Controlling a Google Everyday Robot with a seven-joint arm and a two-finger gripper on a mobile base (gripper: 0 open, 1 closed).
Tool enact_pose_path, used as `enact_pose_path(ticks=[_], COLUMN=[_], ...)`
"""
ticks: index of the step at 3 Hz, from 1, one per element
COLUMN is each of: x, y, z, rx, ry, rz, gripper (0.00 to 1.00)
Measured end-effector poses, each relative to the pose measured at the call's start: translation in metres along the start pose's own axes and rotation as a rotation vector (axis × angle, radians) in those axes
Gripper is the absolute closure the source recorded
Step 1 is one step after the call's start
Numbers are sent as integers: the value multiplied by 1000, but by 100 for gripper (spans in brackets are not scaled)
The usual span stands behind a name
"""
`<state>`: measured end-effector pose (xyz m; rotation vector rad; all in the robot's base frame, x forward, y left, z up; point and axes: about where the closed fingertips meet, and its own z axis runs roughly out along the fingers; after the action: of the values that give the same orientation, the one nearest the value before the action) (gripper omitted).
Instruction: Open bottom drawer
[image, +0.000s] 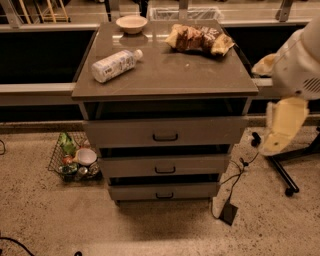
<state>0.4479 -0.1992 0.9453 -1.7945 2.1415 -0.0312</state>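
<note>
The bottom drawer (164, 190) is the lowest of three grey-brown drawer fronts on the cabinet (165, 80), with a small black bar handle (164, 196) at its centre. A dark gap shows above its front. The middle drawer (165, 165) and the tall top drawer (165, 131) sit above it. My gripper (282, 127) hangs at the right side of the view, on the pale arm (300, 65). It is right of the cabinet, higher than the cabinet top, and well apart from the bottom drawer's handle.
On the cabinet top lie a plastic bottle (116, 64), a bowl (132, 23) and a snack bag (199, 38). A wire basket (75, 159) with small items stands on the floor at the left. A cable and power block (227, 210) and a black stand leg (280, 172) lie at the right.
</note>
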Motion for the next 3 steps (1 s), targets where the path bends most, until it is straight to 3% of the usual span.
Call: enact_pose_path(ticks=[1,2,3], x=[-16,-33,-33], y=[14,39,39], z=[69,144,144], rx=[-93,-217,-217], ry=[-87,-205,-205], rz=[-95,-137,-137], gripper=[0,0,0])
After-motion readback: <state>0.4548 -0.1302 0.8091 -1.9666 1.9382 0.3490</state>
